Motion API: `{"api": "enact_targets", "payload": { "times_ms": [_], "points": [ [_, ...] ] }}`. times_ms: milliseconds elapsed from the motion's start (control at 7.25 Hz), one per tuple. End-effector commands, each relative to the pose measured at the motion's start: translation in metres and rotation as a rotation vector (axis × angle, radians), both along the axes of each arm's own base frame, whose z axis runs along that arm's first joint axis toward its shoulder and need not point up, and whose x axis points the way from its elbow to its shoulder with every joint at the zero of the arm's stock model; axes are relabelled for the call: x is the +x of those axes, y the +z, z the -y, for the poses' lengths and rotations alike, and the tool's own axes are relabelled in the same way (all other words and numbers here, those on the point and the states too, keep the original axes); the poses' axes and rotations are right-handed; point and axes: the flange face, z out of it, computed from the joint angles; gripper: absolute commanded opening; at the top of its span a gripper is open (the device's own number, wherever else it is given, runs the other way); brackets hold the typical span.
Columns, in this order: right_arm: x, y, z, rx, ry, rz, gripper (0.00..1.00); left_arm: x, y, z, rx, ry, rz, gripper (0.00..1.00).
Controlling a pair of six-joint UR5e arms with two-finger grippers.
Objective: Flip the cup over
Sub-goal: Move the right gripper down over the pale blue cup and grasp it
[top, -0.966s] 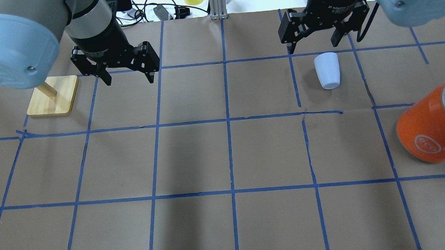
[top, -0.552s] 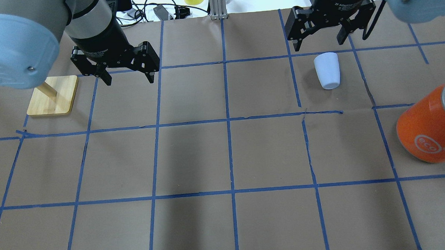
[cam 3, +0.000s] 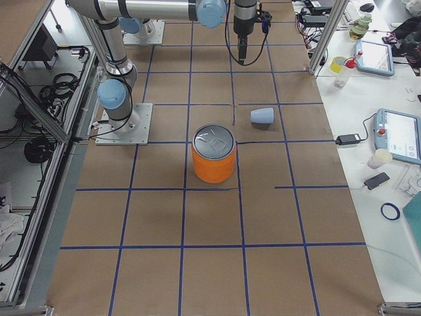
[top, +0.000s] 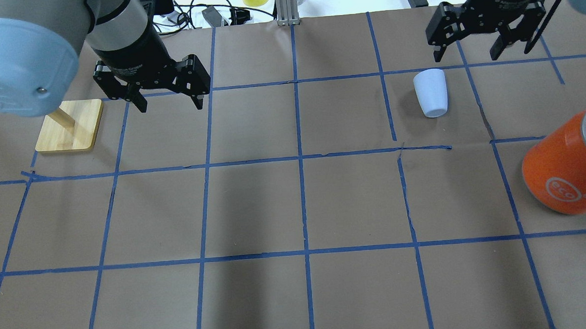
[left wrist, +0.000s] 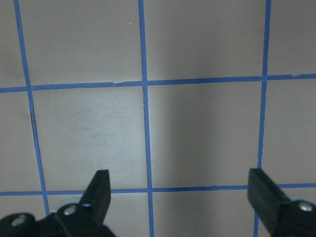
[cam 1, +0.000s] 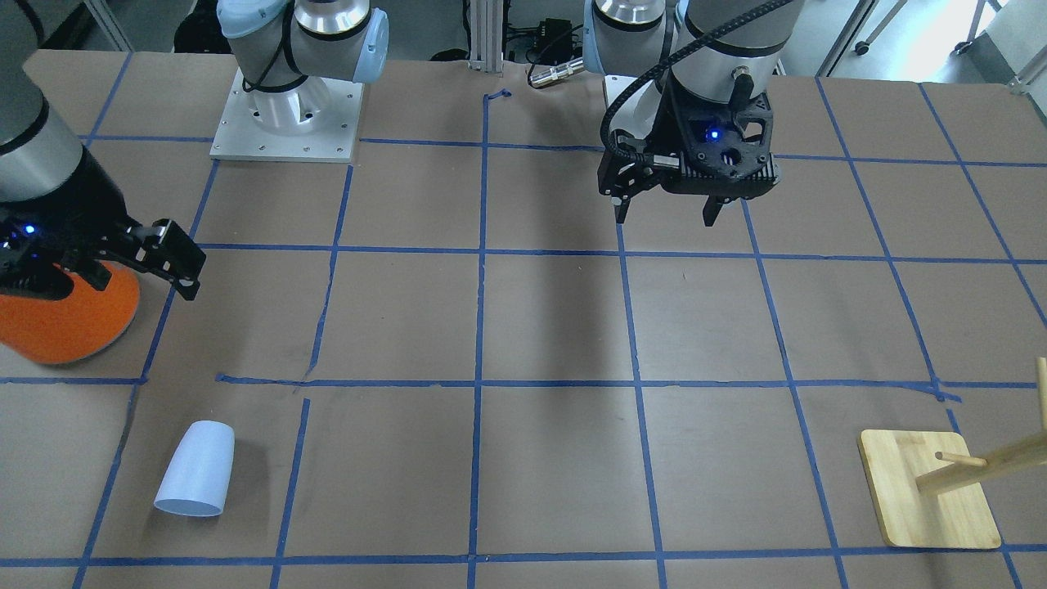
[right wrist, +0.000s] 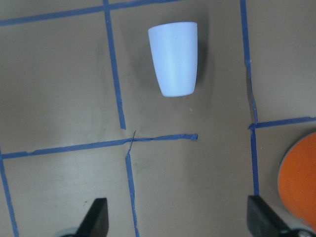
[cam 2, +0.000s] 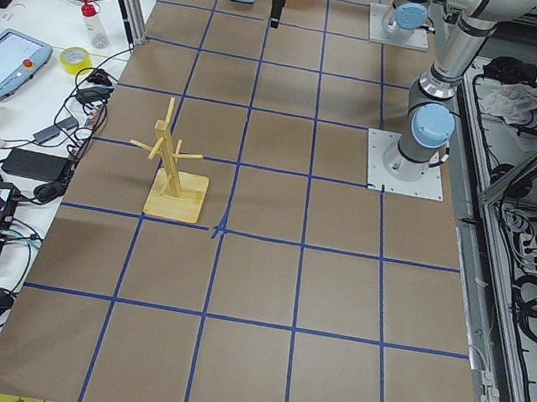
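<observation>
The pale blue-white cup [top: 431, 93] lies on its side on the brown paper, with its wide end pointing away from the robot. It also shows in the front view [cam 1: 196, 469] and the right wrist view [right wrist: 174, 59]. My right gripper [top: 466, 57] is open and empty. It hangs above the table, short of and a little right of the cup, not touching it. In its wrist view the fingertips [right wrist: 98, 212] frame bare paper below the cup. My left gripper [top: 171, 106] is open and empty, far to the left over bare paper [left wrist: 180, 185].
A large orange canister [top: 565, 172] with a silver lid stands at the right, near the cup and under my right arm in the front view [cam 1: 65, 315]. A wooden peg stand [top: 71, 125] stands at the far left, next to my left gripper.
My right gripper has moved to the right and slightly away from the robot, off the cup's near end. The cup and my left arm have not moved.
</observation>
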Motion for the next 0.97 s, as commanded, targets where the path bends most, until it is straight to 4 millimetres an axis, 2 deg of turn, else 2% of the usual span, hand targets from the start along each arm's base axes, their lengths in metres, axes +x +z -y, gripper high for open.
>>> {"api": "enact_targets", "payload": {
  "times_ms": [0,138,414,552,828],
  "points": [
    [-0.019,-0.063,0.037,-0.047,0.004,0.005,0.98,0.000,0.000,0.000,0.000,0.001,-0.002,1.00],
    [-0.021,-0.095,0.050,-0.041,0.061,0.016,0.93,0.000,-0.001,0.000,0.003,0.001,0.000,1.00],
    [-0.023,-0.142,0.059,-0.057,0.064,0.010,0.93,0.000,0.000,0.000,0.000,0.001,-0.001,1.00],
    [-0.025,-0.171,0.069,-0.064,0.064,0.008,0.93,0.000,-0.002,0.001,0.005,0.003,-0.002,1.00],
    [-0.029,-0.213,0.087,-0.091,0.065,0.004,0.95,-0.001,0.002,-0.001,-0.004,0.002,-0.007,1.00]
  ]
}}
